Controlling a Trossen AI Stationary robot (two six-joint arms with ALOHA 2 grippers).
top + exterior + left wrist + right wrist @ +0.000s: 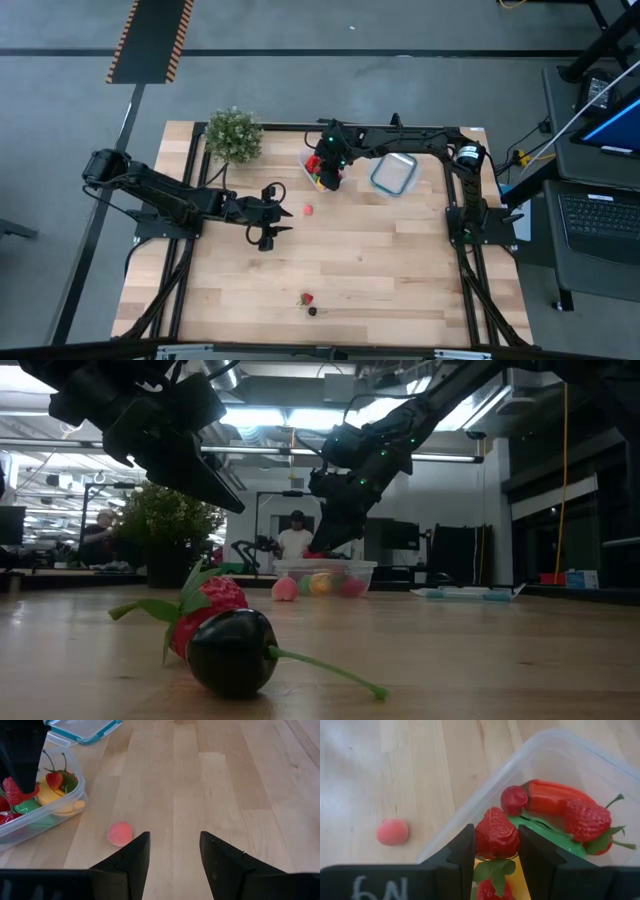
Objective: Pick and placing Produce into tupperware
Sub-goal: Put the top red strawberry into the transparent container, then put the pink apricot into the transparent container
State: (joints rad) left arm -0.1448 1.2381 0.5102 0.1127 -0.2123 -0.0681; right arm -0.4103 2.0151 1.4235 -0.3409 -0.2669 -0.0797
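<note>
Over the tub (570, 765) near the worktop's far edge: right gripper (495, 847) grasping a strawberry (495, 836). Mid-worktop: left gripper (172, 852) released, beside pink ball (120, 833).

Arms: 2, each w/ 1 gripper, left gripper (275, 215) and right gripper (327, 178).
Tupperware: 1 clear tub (311, 168), produce piled in; exact no. inside can't tell.
Strawberries: 1 btwn right gripper's fingers (495, 835), at least 1 more in tub (585, 820).
Loose on table: 1 pink ball (308, 210), 1 red berry (307, 298), 1 dark fruit (312, 310).
Blue-rim lids: 1 (394, 174).
Potted plants: 1 (233, 134).
People in background: 2 (294, 540), (98, 538).
</note>
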